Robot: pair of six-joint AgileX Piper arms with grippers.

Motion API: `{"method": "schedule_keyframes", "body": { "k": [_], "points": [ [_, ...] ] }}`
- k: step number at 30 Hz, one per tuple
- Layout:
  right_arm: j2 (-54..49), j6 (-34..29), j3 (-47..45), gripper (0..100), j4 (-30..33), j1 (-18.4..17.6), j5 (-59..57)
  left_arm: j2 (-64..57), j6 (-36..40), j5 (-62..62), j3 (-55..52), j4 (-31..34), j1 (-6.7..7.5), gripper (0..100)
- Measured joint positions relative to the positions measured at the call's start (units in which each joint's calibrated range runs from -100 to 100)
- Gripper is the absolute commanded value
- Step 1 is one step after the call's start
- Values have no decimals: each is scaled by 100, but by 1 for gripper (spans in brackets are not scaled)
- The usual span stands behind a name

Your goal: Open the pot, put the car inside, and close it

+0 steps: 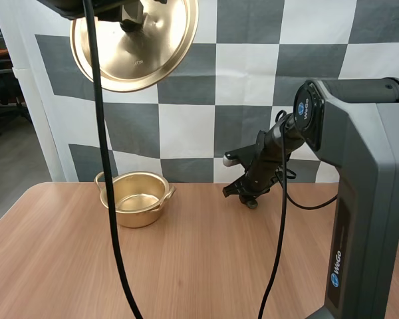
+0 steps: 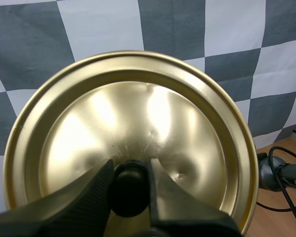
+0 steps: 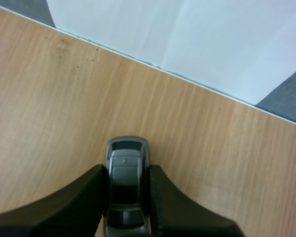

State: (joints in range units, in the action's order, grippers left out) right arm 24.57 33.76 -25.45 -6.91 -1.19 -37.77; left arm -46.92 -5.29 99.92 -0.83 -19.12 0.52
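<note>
The high camera sits behind and above the robot, looking forward and down across the table [image 1: 186, 266]. It is far enough back to take in the pot [image 1: 136, 198] at left centre and the lid [image 1: 143, 46] at upper left. The left wrist camera rides close behind the left gripper [image 2: 129, 170], facing that same lid (clamped by its knob). The right wrist camera looks steeply down past the right gripper [image 3: 127, 170] and the car [image 3: 126, 158] it pinches, very near the table it shares with the high view.
</note>
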Motion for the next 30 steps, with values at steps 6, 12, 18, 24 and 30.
{"method": "schedule_keyframes", "body": {
  "k": [6,12,18,24,30],
  "points": [
    [-70,11,24,0,40,11,-49,0,0,0,0,0,0,0],
    [-638,20,544,0,40,11,-943,-56,0,0,0,0,0,0],
    [-1640,577,1134,0,-347,11,-2073,-460,-22,0,0,118,0,0],
    [-2437,1428,1318,0,-1285,11,-3634,-1172,-35,0,0,563,0,0],
    [-2575,1852,1318,0,-2280,-26,-4939,-1936,15,0,0,651,0,0]
  ]
}}
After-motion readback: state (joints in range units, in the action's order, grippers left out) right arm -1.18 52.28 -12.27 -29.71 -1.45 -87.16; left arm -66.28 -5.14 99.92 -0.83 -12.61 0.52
